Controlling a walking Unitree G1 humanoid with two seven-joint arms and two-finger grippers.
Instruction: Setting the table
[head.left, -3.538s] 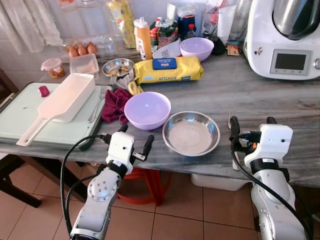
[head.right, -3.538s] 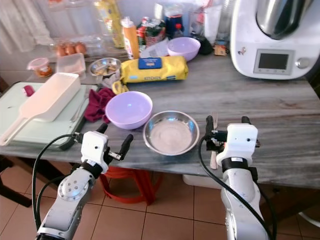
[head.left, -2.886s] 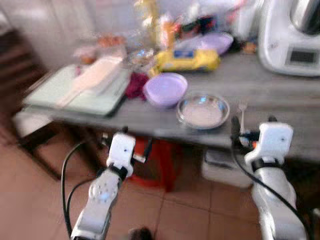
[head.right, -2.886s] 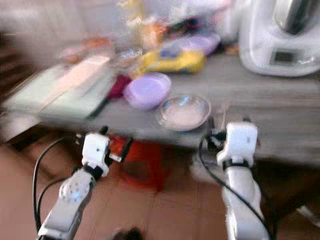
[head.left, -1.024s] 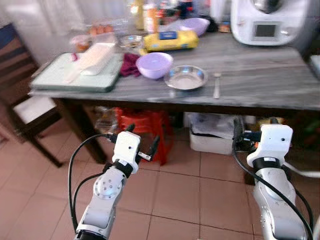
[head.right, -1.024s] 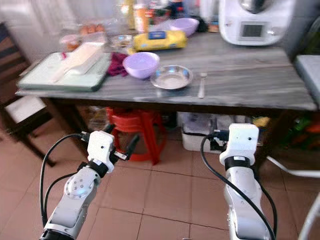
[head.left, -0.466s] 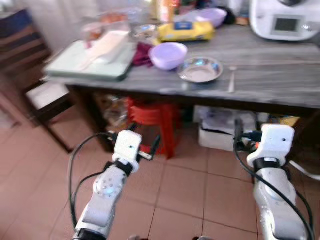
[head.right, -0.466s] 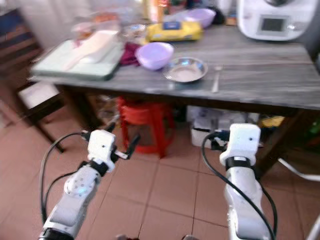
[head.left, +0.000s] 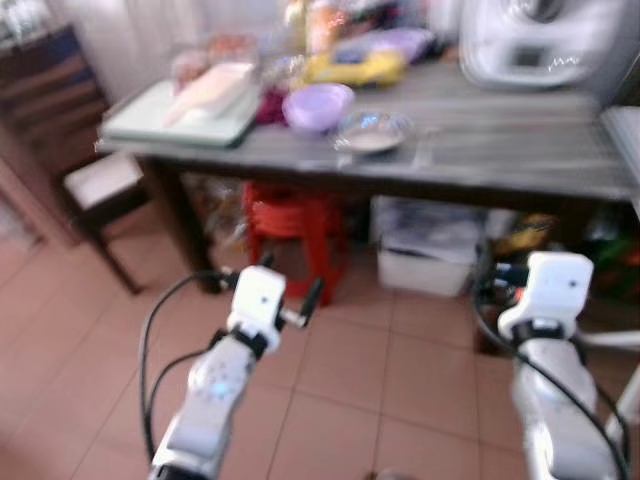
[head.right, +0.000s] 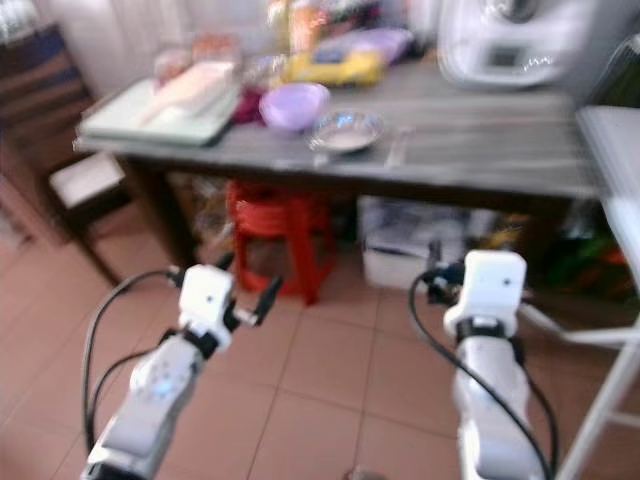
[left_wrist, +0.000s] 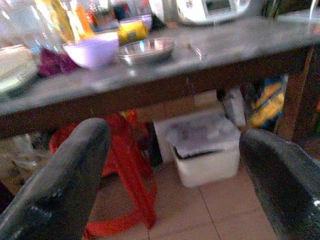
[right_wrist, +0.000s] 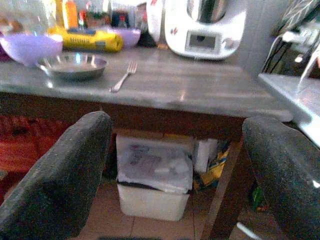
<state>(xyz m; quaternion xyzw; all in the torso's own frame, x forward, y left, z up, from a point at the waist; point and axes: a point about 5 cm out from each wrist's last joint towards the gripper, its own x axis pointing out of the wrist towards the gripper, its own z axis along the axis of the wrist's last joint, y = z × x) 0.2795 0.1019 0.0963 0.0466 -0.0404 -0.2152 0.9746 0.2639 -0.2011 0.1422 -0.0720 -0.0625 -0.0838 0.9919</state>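
Fork (right_wrist: 123, 76) flat on the grey surface (right_wrist: 200, 90) just beside the metal bowl (right_wrist: 74, 64), next to the purple bowl (right_wrist: 27, 47), like a place set for eating, left hand (head.left: 285, 295) and right hand (right_wrist: 175, 175) both wide apart, empty, at about table-top height.

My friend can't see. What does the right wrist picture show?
Two black fingers of the open right tool frame a grey table. On it lie a fork, a metal bowl, a purple bowl and a white kitchen machine. A white bin sits underneath.
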